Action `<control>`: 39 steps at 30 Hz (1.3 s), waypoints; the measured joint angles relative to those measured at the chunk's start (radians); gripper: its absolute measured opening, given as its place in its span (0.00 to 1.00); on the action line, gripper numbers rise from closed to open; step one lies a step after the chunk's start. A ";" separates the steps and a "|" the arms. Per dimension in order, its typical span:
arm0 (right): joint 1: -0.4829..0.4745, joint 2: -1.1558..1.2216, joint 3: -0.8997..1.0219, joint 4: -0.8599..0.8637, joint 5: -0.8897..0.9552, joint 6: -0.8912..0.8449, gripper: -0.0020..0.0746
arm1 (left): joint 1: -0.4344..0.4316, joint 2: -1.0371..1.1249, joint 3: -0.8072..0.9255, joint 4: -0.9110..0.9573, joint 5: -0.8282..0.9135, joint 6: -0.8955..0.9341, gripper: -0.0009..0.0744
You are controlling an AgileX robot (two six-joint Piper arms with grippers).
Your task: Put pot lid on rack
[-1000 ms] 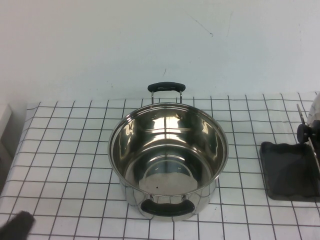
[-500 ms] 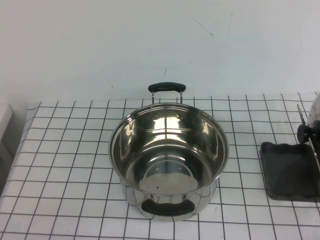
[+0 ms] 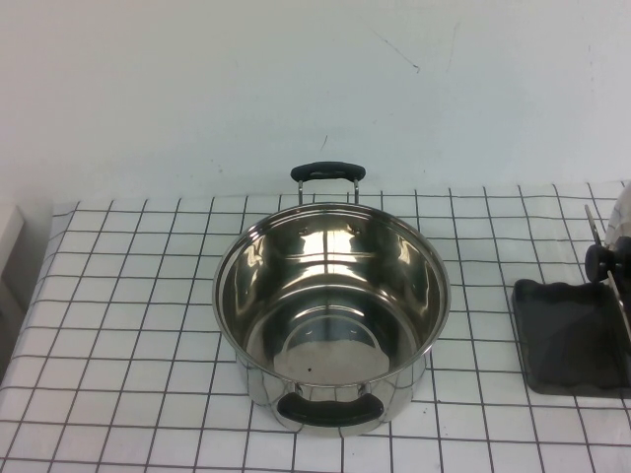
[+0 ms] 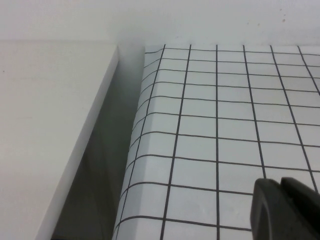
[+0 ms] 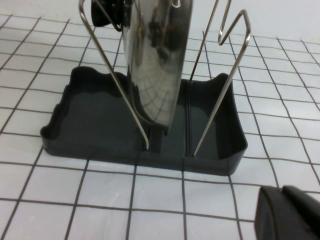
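The pot lid (image 5: 155, 60) stands upright on its edge in the rack, between the thin wire rods (image 5: 220, 85). Its black knob (image 5: 112, 15) faces sideways. The rack's dark grey tray (image 5: 85, 125) sits on the checked cloth. In the high view the rack (image 3: 567, 340) is at the far right edge, with only the lid's knob (image 3: 598, 262) and a sliver of its rim showing. My right gripper (image 5: 281, 191) is shut and empty, low over the cloth a short way in front of the rack. My left gripper (image 4: 280, 182) is shut and empty over the cloth near the table's left edge. Neither gripper shows in the high view.
A deep steel pot (image 3: 331, 305) with two black loop handles stands open in the middle of the table. A white block (image 4: 45, 125) lies beyond the table's left edge, with a dark gap between them. It also shows in the high view (image 3: 8, 236).
The dark tip of my left gripper, at the bottom left of the high view a second ago, has drawn back out of that view. Pot, rack and lid have not moved.
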 joint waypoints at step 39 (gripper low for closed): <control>0.000 0.000 0.000 0.000 0.000 0.000 0.02 | -0.123 0.000 -0.002 0.141 0.005 -0.227 0.01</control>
